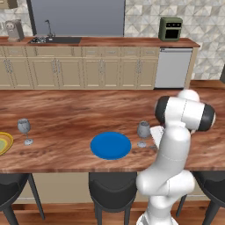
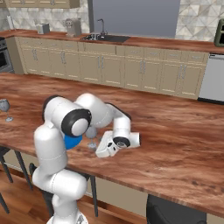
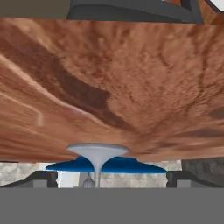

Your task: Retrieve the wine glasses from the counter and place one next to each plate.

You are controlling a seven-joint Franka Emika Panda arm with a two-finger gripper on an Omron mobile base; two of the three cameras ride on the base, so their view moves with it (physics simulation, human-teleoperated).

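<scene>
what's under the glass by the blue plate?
The glass stands with its foot on the bare wooden bar top, beside the blue plate, not on it. The arm covers the top just right of its foot. The gripper is open just short of the stem.

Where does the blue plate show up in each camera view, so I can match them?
Left base view: blue plate at centre, on the bar top, left of a wine glass.
Right base view: a blue sliver behind the arm.
Hand view: blue band low, behind the glass foot.
Shared landmark: that wine glass.
</scene>
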